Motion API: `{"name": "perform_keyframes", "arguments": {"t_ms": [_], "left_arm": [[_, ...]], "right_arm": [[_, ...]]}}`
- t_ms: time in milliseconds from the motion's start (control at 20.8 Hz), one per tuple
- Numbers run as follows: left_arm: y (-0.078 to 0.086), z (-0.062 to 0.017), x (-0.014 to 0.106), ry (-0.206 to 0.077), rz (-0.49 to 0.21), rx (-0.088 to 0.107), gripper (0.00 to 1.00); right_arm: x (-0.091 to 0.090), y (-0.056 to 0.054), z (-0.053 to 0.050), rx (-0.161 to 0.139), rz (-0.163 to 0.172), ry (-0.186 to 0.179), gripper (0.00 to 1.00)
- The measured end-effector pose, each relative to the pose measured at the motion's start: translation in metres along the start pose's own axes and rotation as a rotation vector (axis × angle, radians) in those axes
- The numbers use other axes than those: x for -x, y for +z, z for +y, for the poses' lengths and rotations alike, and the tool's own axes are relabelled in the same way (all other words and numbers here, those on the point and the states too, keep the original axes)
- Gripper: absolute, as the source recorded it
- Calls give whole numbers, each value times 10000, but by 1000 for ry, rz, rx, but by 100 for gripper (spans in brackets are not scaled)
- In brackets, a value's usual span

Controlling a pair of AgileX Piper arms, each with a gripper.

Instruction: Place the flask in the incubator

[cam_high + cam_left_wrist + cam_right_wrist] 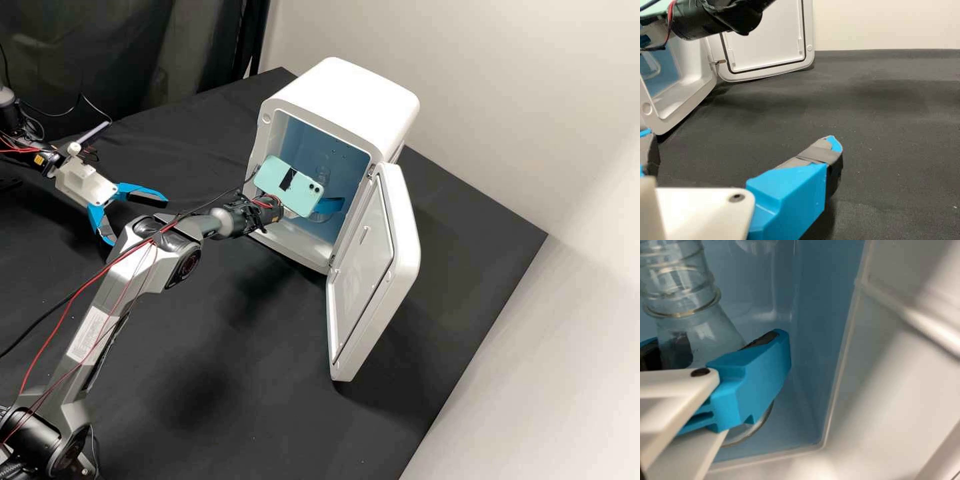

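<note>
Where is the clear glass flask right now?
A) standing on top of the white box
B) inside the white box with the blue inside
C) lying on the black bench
B: the clear glass flask is held between the right gripper's blue fingers, with the blue inner walls of the open white incubator all around it.

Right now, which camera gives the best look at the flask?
Right wrist view: flask close up, neck and body clear, held by the right gripper inside the incubator. High view: a faint glimpse of its neck behind the wrist phone. Left wrist view: at most a vague outline in the opening.
</note>
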Motion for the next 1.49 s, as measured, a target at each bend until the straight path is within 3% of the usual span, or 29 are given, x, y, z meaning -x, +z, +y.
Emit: {"name": "perform_keyframes", "arguments": {"t_ms": [1203, 1252, 1492], "left_arm": [[0, 0, 0, 0, 0, 0, 100], [0, 0, 0, 0, 0, 0, 100], [0, 0, 0, 0, 0, 0, 100]], "right_arm": [[-1, 8, -10, 0, -2, -2, 0], [-1, 8, -10, 0, -2, -2, 100], [-1, 8, -10, 0, -2, -2, 100]]}}
